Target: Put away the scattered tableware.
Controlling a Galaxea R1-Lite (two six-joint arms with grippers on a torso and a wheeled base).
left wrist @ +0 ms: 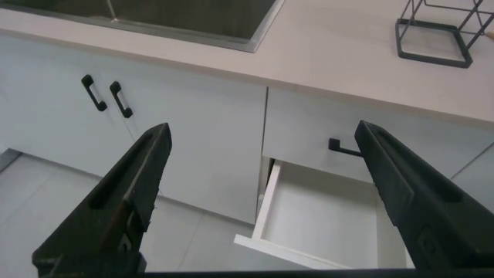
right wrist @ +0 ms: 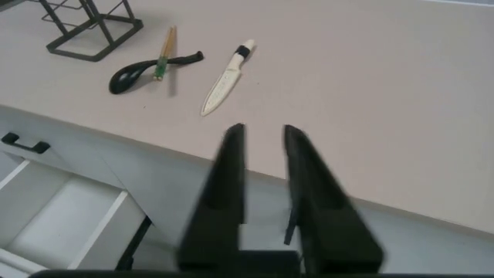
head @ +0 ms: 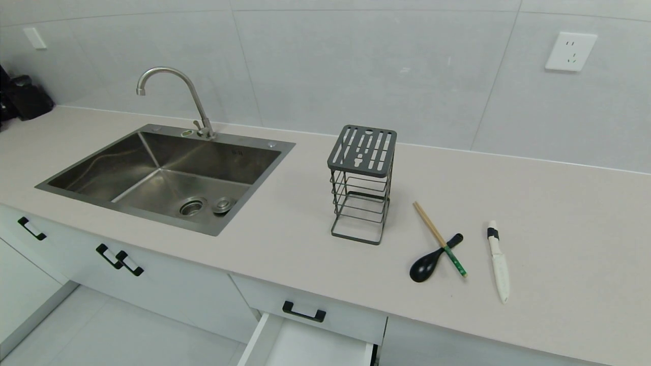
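Note:
On the pale counter (head: 305, 239), right of a grey wire utensil rack (head: 362, 183), lie the loose pieces. A pair of wooden chopsticks (head: 437, 236) with green ends rests across the handle of a black spoon (head: 430, 262). A white knife (head: 498, 262) with a black band lies further right. My right gripper (right wrist: 264, 133) hangs off the counter's front edge, near the knife (right wrist: 226, 79), spoon (right wrist: 135, 73) and chopsticks (right wrist: 165, 52). Its fingers are partly open with nothing between them. My left gripper (left wrist: 262, 133) is wide open in front of the cabinets, above a pulled-out white drawer (left wrist: 324, 224).
A steel sink (head: 76, 175) with a curved faucet (head: 173, 91) sits at the left of the counter. The open drawer (head: 305, 351) juts out below the rack, under a shut drawer with a black handle (head: 303, 311). Cabinet doors with black handles (left wrist: 104, 94) are to its left.

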